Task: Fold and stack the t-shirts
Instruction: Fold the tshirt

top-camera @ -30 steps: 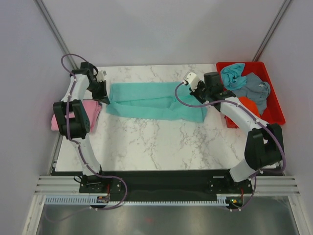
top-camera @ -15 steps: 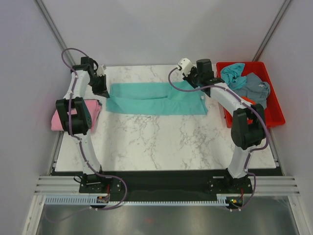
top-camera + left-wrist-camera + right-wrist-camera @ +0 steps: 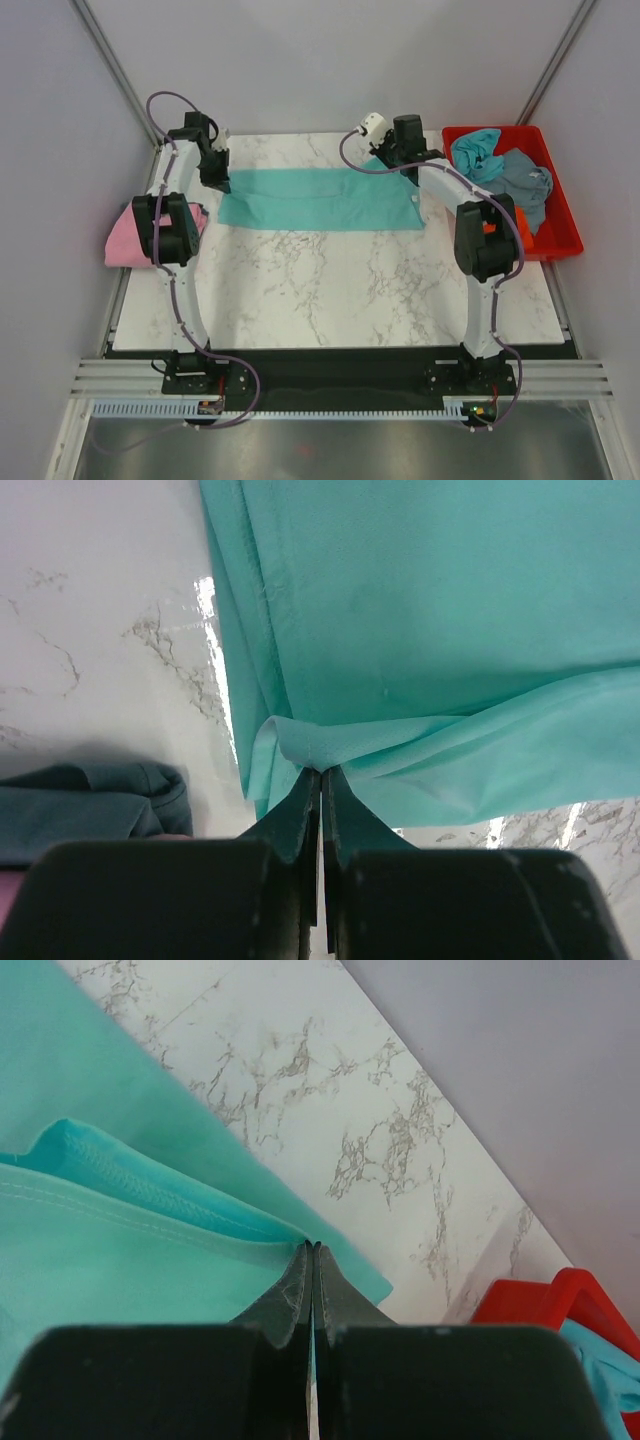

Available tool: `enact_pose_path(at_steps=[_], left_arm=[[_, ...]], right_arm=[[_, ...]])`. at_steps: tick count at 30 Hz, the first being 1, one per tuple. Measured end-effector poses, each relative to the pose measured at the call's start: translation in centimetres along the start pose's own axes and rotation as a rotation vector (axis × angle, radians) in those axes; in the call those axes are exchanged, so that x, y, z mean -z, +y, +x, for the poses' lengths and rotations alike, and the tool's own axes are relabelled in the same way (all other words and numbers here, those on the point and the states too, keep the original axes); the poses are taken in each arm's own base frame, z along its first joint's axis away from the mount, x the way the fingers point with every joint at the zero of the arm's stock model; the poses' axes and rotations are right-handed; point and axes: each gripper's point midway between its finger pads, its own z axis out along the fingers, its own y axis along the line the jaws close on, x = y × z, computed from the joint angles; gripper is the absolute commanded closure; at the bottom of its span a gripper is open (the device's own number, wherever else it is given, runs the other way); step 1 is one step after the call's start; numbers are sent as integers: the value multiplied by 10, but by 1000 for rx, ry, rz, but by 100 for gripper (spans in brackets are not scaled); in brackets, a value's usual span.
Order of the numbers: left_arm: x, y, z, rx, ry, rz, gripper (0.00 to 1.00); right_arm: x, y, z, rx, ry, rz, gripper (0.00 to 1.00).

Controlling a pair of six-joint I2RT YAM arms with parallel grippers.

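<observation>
Top external view, read from left to right: a pink t-shirt (image 3: 125, 238) is seen folded at the left edge of the table (image 3: 330, 290). Near it, the left gripper (image 3: 216, 178) is set down on the left end of the teal-green t-shirt (image 3: 320, 200), which is laid out as a long, doubled band across the far half of the marble top. In the left wrist view its fingers are pressed together, with a gathered fold of the teal hem pinched at their tips. At the band's far right corner the right gripper (image 3: 392, 163) is likewise closed, and in the right wrist view a stitched edge of the same shirt is nipped between its tips. Further right, a red tray (image 3: 566, 240) is placed at the table's right side, and a light blue t-shirt (image 3: 478, 150) and a grey-blue t-shirt (image 3: 522, 182) are heaped in it. The cloth is judged to be light, soft and limp. No shape will be kept where it hangs unsupported, so it is best taken at hems or corners, at both ends together, and held taut so that the layers are not allowed to slide apart.
</observation>
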Motion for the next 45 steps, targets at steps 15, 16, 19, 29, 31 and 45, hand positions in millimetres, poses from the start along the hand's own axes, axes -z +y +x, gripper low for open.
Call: enact_pose_path(at_steps=[15,16,19,29,31,45], left_arm=[[-9,14,-10,-36,-20,-207,11],[-9,9,-11,-48,-23,-209,6],[-11,-16,-17,-95,-43,-190,4],[11,-53,-1,-158,-46,-159,9],[14,-51,7,-149,-31,-149,10],[-35,-44,46,-127,117,-105,13]], right_arm=[[-23,-11,11,-36,28,93,51],[-22,-15,10,-40,28,113,48],[-18,-24,6,-63,22,159,46],[43,-28,-26,-364,-41,173,40],[47,-12,-23,-459,-42,104,41],[28,100,95,-936,284,-237,39]])
